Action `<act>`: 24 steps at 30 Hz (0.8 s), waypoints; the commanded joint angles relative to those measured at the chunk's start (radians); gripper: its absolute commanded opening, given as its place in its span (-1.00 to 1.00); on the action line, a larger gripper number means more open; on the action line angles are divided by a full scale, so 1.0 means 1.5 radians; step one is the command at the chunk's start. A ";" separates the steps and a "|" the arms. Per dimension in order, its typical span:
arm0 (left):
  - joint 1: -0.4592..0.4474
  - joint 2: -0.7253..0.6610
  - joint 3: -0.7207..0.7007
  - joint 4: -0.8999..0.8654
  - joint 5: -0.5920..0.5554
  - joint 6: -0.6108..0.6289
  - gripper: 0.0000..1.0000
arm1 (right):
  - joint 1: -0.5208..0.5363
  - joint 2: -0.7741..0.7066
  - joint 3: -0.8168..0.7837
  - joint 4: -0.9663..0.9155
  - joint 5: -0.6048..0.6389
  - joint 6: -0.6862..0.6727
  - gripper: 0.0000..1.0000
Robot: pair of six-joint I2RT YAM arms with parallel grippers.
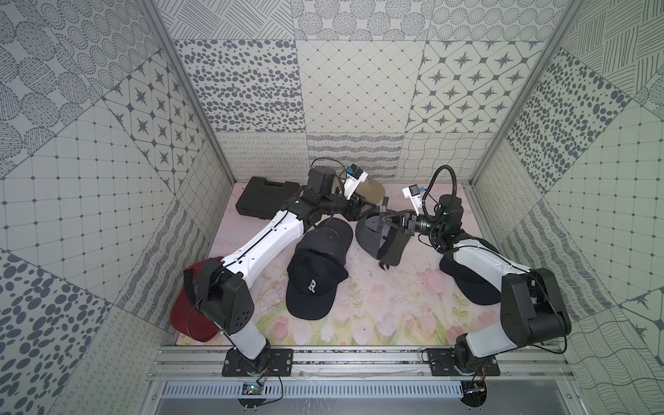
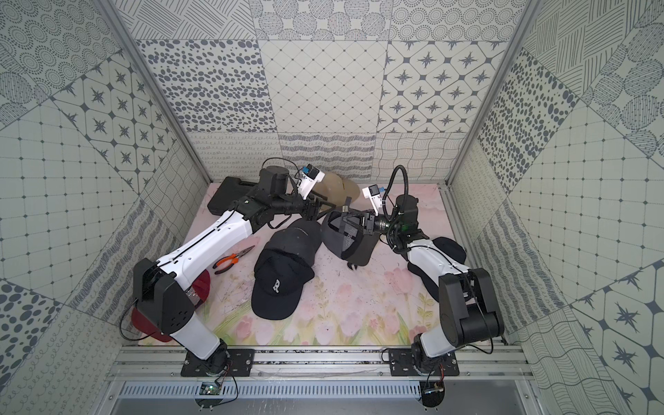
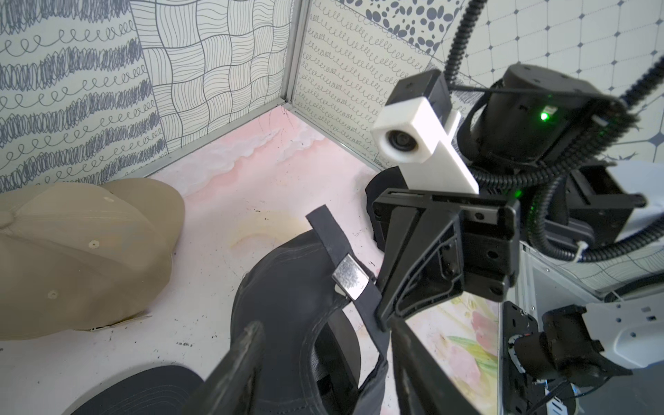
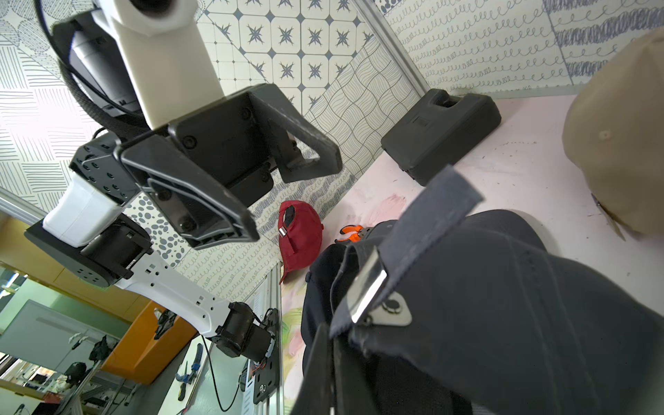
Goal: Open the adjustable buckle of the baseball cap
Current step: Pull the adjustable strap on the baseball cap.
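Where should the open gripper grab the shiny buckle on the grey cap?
Probably the two long edges of the buckle flap, coming from the free end of the strap. The flap lies flat on the strap, and the right gripper pinches the strap on the other side. The left gripper stands open nearby.

Patchwork-printed booth around a flower-printed tabletop

Grey-on-cream wall panels (image 1: 352, 90) printed with dots, stars, lattices, squiggles and waves close the back and both sides, joined at the back corners by bare aluminium posts (image 1: 187, 90). The tabletop mat (image 1: 377, 316) is pale pink at its far edge, with tulips and green leaves along its near edge, and is flecked with dark scuffs. An aluminium rail (image 1: 359, 359) and a slotted strip (image 1: 359, 390) run along the front. The light is soft and even. In the right wrist view an orange cabinet (image 4: 143, 345) stands outside the booth.
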State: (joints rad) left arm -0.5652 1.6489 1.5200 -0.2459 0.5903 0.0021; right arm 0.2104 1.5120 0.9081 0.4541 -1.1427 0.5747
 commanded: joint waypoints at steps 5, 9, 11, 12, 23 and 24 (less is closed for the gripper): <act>0.018 0.003 -0.023 0.027 0.073 0.114 0.12 | -0.003 0.007 0.039 -0.001 -0.057 -0.021 -1.00; 0.022 0.011 -0.032 0.039 0.131 0.138 0.06 | -0.002 0.003 0.045 -0.029 -0.061 -0.040 -1.00; 0.022 0.013 -0.041 0.059 0.146 0.134 0.06 | -0.002 0.004 0.045 -0.031 -0.066 -0.040 -1.00; 0.022 0.014 -0.046 0.073 0.153 0.130 0.05 | -0.002 0.004 0.045 -0.030 -0.067 -0.040 -1.00; 0.021 0.044 -0.022 0.060 0.186 0.140 -0.13 | -0.001 0.002 0.045 -0.031 -0.078 -0.038 -1.00; 0.020 0.046 -0.022 0.060 0.189 0.140 -0.15 | -0.001 0.003 0.045 -0.031 -0.078 -0.039 -1.00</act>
State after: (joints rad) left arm -0.5346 1.7065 1.4708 -0.1898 0.7895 0.1673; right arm 0.2077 1.5120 0.9504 0.3840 -1.2373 0.5407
